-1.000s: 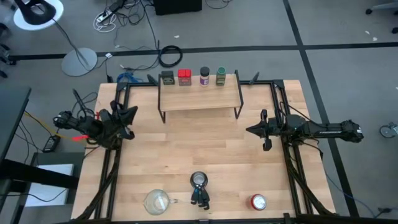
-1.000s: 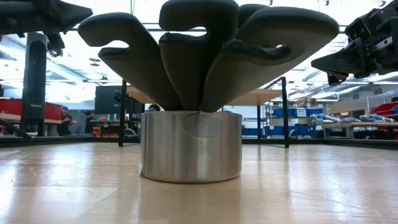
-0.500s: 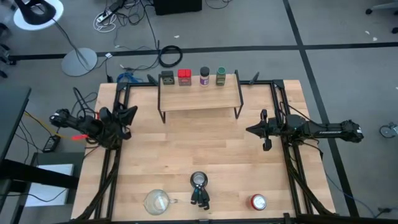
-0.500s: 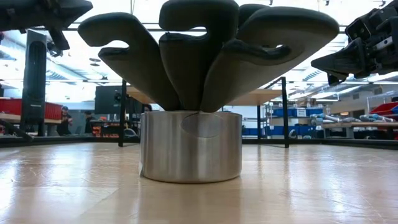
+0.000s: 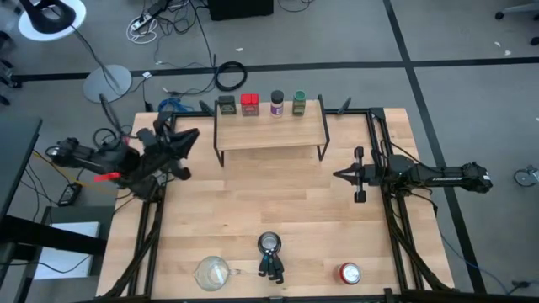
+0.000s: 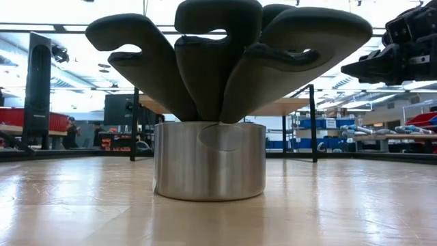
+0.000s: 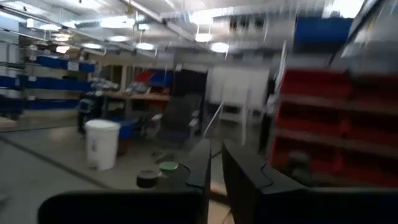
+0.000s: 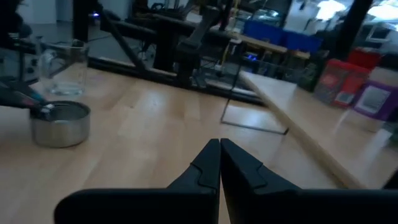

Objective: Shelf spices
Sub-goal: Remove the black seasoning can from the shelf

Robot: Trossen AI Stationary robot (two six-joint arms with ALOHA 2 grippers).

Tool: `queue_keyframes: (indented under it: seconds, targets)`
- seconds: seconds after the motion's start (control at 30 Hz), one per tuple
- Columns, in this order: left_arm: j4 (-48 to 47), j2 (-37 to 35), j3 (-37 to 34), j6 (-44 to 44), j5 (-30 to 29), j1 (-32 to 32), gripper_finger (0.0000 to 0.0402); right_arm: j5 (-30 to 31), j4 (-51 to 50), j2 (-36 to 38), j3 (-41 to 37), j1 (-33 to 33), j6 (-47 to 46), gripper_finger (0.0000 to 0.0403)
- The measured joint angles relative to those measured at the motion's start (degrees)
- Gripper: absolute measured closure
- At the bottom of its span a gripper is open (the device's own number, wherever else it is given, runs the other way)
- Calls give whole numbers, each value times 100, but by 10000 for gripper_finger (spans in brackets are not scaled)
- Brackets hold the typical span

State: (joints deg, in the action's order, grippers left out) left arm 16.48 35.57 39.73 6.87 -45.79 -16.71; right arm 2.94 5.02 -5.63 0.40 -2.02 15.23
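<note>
The shelf stands at the table's far middle, and its pale board also shows in the right wrist view. Along the board's far edge stand the olive tin, red tin, purple-labelled jar and green jar, each on its base. My left gripper hovers raised off the table's left side, slightly open and empty, left of the shelf. My right gripper hangs over the table's right half, near the shelf's right legs, shut and empty.
A steel cup of dark utensils stands at the near middle and fills the low view. The glass cup and silver-topped red can stand at the near edge. Black frame rails run along both sides. Bare tabletop lies between shelf and cup.
My left arm has risen and swung toward the far edge and the shelf, tipping upward; it has left the low view's upper left corner. My right arm has stayed almost in place. The spices and shelf have not moved.
</note>
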Motion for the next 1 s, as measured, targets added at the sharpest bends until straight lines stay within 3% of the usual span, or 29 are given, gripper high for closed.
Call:
queue_keyframes:
  seconds: [0.1, 0.33, 0.47, 0.7, 0.87, 1.0]
  targets:
    - [-1035, 565, 777, -290, 55, 306, 334, 33, 342, 0, 0, 0, -169, 392]
    - [-2724, 1775, 2230, -873, 1053, 1267, 284, -91, 1573, 1, 1, 0, -1870, 392]
    - [-3575, 2409, 2856, -1014, 1188, 1880, 256, 5, 2477, 0, 2, -2, -1911, 392]
    - [-4321, 3263, 3777, -902, 2096, 2963, 218, 34, 4159, 2, 3, 0, -2262, 392]
    - [-5146, 3791, 4651, -655, 2689, 3762, 203, 164, 4294, -7, 194, -56, -1926, 392]
    - [-6043, 4221, 5451, -356, 3003, 4379, 197, 1004, 4249, -166, 471, -181, -2004, 392]
